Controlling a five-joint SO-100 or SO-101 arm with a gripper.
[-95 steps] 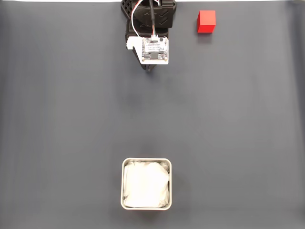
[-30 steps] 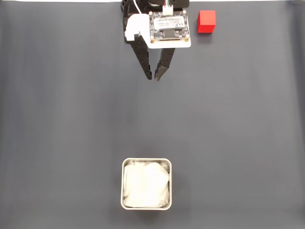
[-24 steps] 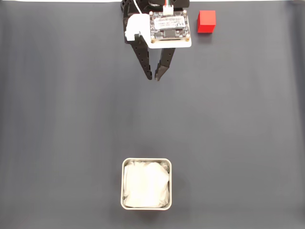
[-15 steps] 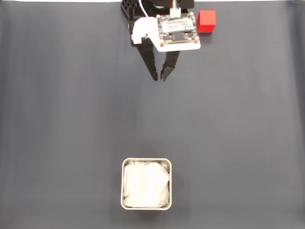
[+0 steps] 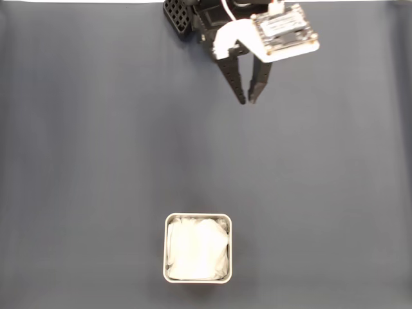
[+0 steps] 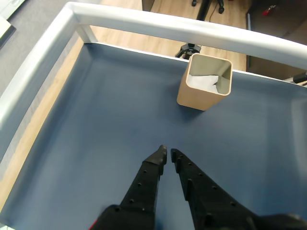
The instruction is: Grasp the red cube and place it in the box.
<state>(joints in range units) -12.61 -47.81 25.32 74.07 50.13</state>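
Red cube: can't see it in fixed view, arm's camera board (image 5: 285, 29) sits over the top-right area, so can't tell its spot.

Box (image 5: 197, 248) at bottom centre of fixed view, upright on table (image 5: 96, 161), white crumpled padding (image 5: 196, 250) inside. In wrist view box (image 6: 205, 81) reads tan-walled, far end of the mat, padding (image 6: 204, 82) visible low inside.

End effector (image 5: 247, 100) at top of fixed view, right of centre, well apart from box. Fingers point down-frame, tips nearly together w/ a thin gap, nothing between them. Wrist view agrees: end effector (image 6: 168, 154) tips almost touching, narrow slit, empty, over bare blue-grey mat.

Arm base (image 5: 183, 13) at top edge, left of the end effector. Wrist view also shows white frame rail (image 6: 158, 26) around the table, wood floor (image 6: 165, 9) beyond.
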